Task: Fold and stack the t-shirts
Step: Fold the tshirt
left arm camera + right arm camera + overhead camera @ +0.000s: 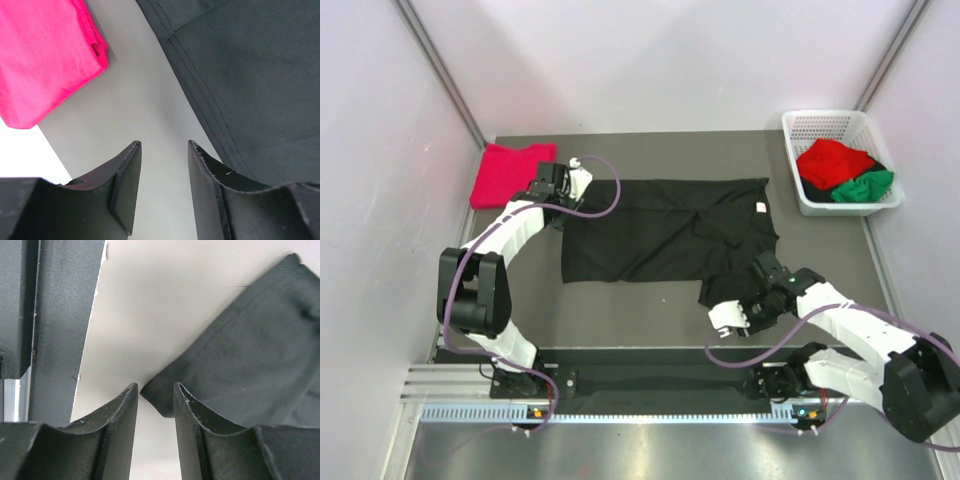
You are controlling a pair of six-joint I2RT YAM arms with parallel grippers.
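A black t-shirt [650, 235] lies spread flat mid-table, its small white tag [760, 208] at the right. A crimson-pink t-shirt [508, 172] lies folded at the back left. My left gripper [563, 188] hovers by the black shirt's back-left corner. In the left wrist view my left gripper [164, 145] is open over bare table, with the black shirt's hem [260, 75] to its right and the pink shirt [40, 55] at the upper left. My right gripper [735, 308] is at the shirt's near-right corner. My right gripper [155, 386] is open, and a corner of black cloth [250, 355] reaches between its tips.
A white mesh basket [800, 125] at the back right holds a bright red t-shirt [832, 160] and a green one [865, 187]. A dark rail [620, 385] runs along the near table edge and shows in the right wrist view as a dark rail [55, 315]. Pale walls close in both sides.
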